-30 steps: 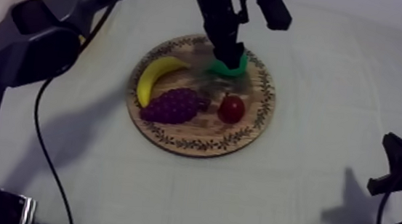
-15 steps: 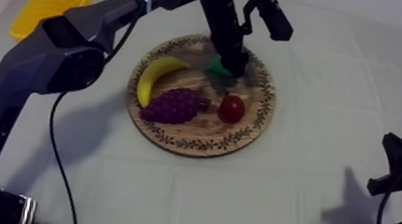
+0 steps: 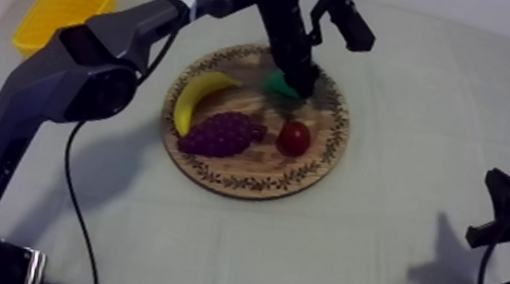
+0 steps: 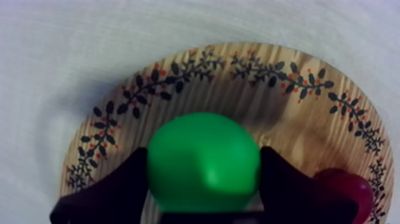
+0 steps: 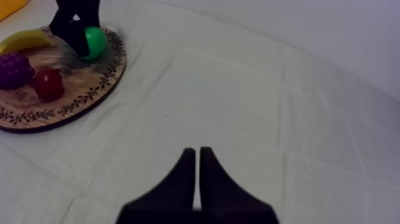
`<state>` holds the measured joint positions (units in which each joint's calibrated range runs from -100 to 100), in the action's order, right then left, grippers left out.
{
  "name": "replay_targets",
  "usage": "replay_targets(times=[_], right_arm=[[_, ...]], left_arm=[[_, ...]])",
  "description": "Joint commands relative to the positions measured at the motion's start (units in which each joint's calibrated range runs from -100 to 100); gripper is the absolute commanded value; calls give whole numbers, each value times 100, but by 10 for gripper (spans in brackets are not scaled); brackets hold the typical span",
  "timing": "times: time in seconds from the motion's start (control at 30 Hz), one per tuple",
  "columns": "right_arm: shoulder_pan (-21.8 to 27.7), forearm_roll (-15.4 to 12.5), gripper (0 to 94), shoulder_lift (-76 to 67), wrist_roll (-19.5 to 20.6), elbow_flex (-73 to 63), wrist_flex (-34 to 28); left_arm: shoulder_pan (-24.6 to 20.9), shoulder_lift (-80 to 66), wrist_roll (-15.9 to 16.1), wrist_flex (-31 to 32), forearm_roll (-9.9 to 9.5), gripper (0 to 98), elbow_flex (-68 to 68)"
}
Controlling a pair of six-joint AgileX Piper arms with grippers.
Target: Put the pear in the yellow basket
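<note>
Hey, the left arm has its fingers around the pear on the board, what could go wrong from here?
1. The pear is smooth and round, and the left fingers hold it only at its sides, so it may slip out on the lift.
2. The small red fruit lies close beside one finger and might get nudged.
3. The basket sits at the table's far left corner; a low carry there could clip the banana.
</note>
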<state>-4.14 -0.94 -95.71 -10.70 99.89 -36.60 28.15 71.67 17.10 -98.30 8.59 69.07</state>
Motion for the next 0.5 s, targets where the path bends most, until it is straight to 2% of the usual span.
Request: replay_targets(times=[0.0,0.47], right_arm=[[1,-1,4,-4,3,0,-1],[1,-1,4,-4,3,0,-1]], left_arm=[[11,-53,-3,-11,0,445,-88],[83,-987,-39,99,-87,437,-746]])
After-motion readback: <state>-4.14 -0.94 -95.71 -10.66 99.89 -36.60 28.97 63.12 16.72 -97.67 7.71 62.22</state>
